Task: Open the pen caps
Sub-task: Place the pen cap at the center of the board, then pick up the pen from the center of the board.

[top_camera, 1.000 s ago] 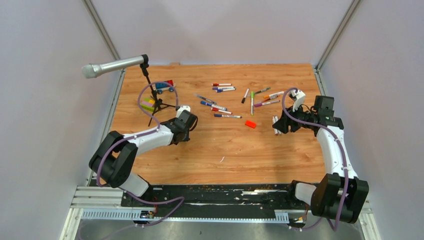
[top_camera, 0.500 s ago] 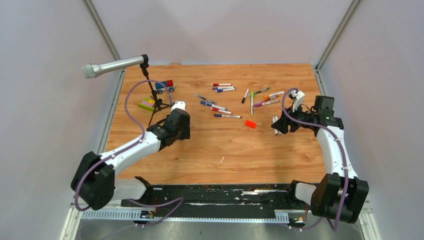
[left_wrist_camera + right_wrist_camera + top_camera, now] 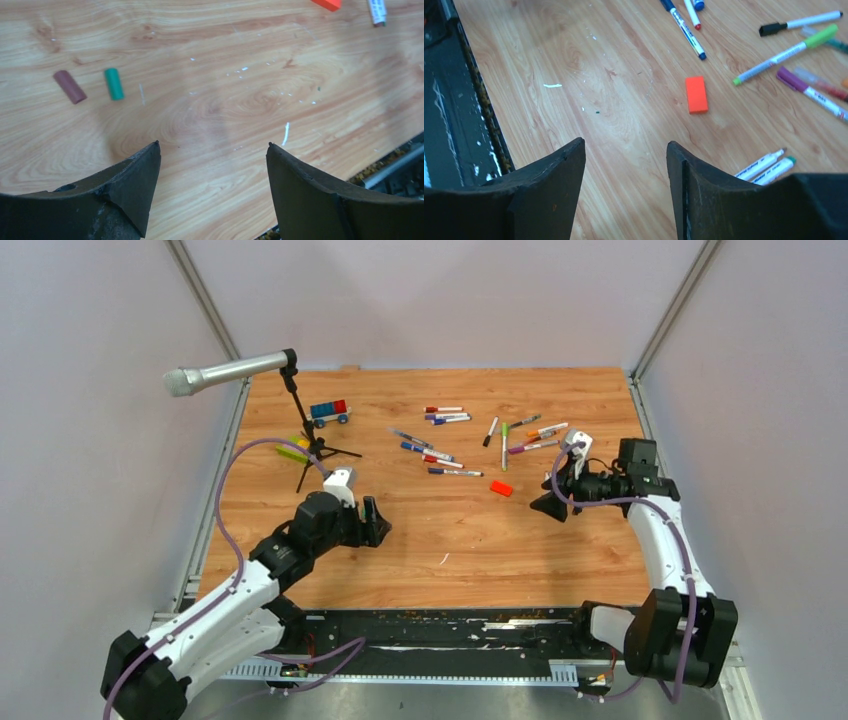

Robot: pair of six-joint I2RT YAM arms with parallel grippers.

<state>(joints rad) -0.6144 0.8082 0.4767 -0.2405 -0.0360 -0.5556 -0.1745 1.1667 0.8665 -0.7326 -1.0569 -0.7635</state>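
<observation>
Pen caps (image 3: 114, 83), a green one beside a brown cap (image 3: 70, 86), lay ahead-left of the left gripper (image 3: 213, 144), seemingly set aside as finished; it and the right gripper (image 3: 625, 142) stood released, empty.

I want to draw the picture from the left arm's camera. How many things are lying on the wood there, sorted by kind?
Caps: 2, a brown cap and a green cap
Orange block: 1, cut off by the top edge
Pens: 2, only their ends show
Total: 5
</observation>
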